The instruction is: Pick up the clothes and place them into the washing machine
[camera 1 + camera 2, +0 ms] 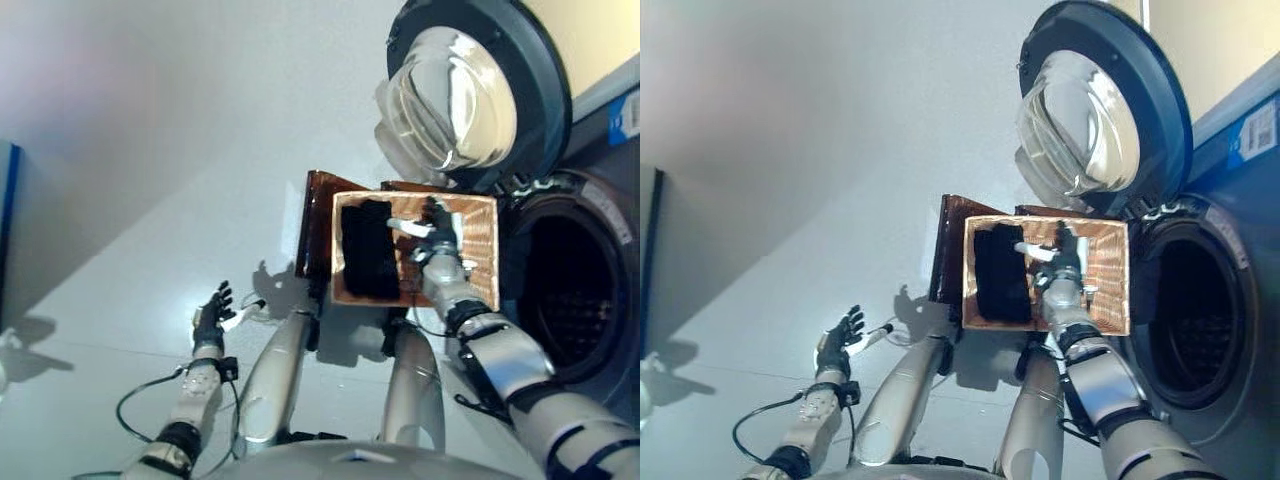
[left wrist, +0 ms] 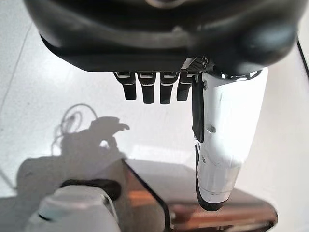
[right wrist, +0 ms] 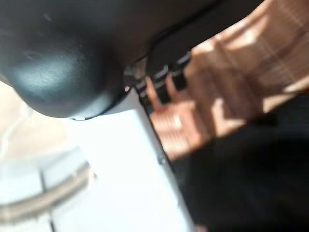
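A black garment (image 1: 367,250) lies in the left half of a brown wicker basket (image 1: 415,197) on a dark brown stand in front of me. My right hand (image 1: 438,240) is inside the basket just right of the garment. Its fingers are straight over the woven bottom and its white-covered thumb points toward the cloth, holding nothing. The right wrist view shows the dark cloth (image 3: 251,179) beside the thumb (image 3: 130,159). The washing machine's drum opening (image 1: 570,290) gapes at the right. My left hand (image 1: 212,315) hangs open over the floor at the lower left.
The washer's round glass door (image 1: 460,95) is swung open above the basket, close to its far rim. A dark brown panel (image 1: 318,225) stands against the basket's left side. Pale bare floor spreads to the left.
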